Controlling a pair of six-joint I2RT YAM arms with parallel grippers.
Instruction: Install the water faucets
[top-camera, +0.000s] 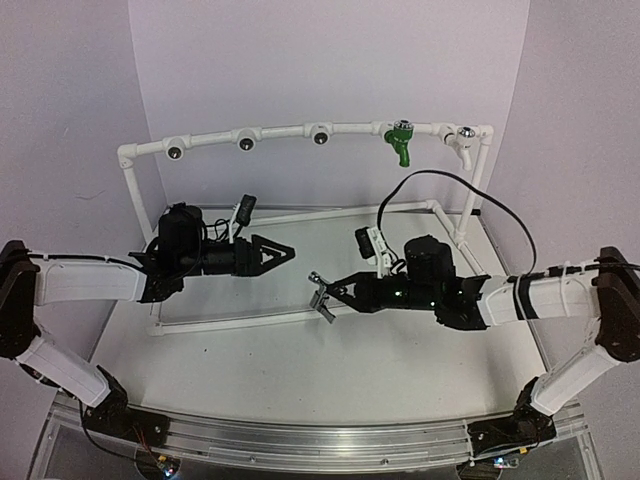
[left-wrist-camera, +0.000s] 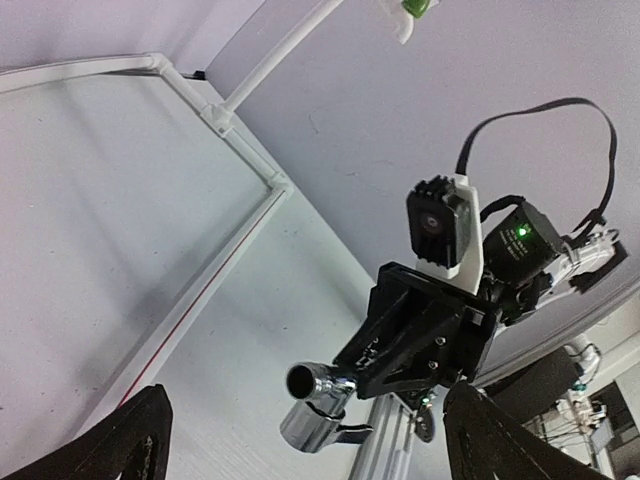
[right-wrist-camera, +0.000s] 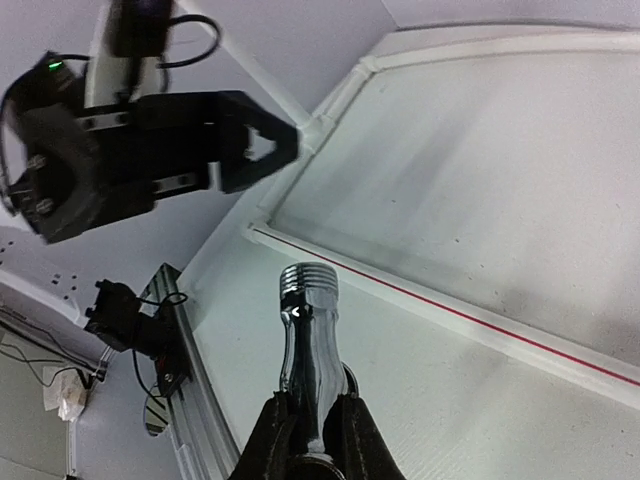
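A shiny silver faucet (top-camera: 322, 297) hangs over the middle of the table, and my right gripper (top-camera: 335, 290) is shut on its body. Its threaded end (right-wrist-camera: 308, 280) points away from the right wrist, with the black fingers (right-wrist-camera: 275, 440) clamped on its lower part. My left gripper (top-camera: 282, 250) is open and empty, a short way up and left of the faucet and pointing at it. From the left wrist, the faucet (left-wrist-camera: 318, 405) sits between my spread fingers (left-wrist-camera: 130, 440) but beyond them, untouched. A green faucet (top-camera: 400, 142) and a white faucet (top-camera: 463, 146) sit on the white pipe frame (top-camera: 280, 132).
The frame's top rail carries three round chrome-rimmed sockets (top-camera: 174, 152), (top-camera: 246, 143), (top-camera: 320, 137). Its base pipes (top-camera: 240, 322) lie on the table with a red line along them. A black cable (top-camera: 470, 190) loops above the right arm. An aluminium rail (top-camera: 300, 440) runs along the near edge.
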